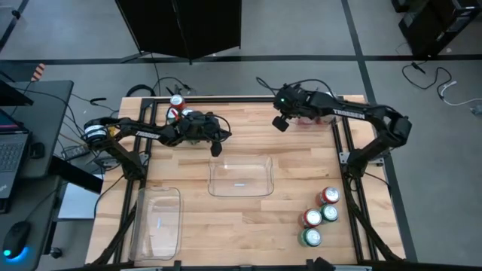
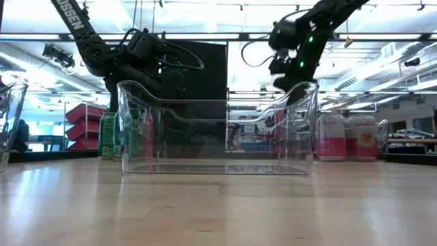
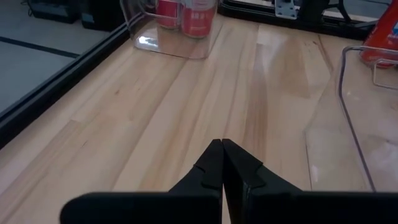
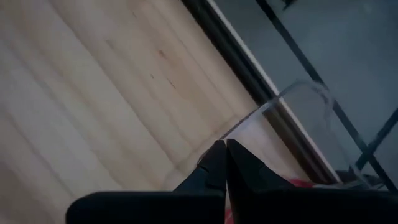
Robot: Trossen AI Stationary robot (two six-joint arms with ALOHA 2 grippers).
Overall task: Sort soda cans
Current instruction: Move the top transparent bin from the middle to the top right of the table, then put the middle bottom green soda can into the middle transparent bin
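Note:
Several soda cans (image 1: 320, 217) with red and green bodies stand upright on the table at the near right. More cans (image 1: 176, 108) stand at the far left. Red cans (image 3: 186, 14) stand inside a clear bin (image 1: 310, 118) at the far right. My left gripper (image 1: 218, 145) is shut and empty, just past the far edge of the centre bin (image 1: 241, 178); it also shows in its wrist view (image 3: 222, 158). My right gripper (image 1: 280, 123) is shut and empty, raised beside the far right bin; it also shows in its wrist view (image 4: 224, 157).
A second clear bin (image 1: 157, 223) stands at the near left. The centre bin (image 2: 218, 130) fills the middle of the low view, with cans (image 2: 111, 134) behind it on one side and cans (image 2: 347, 137) on the other. Bare wood lies between the bins.

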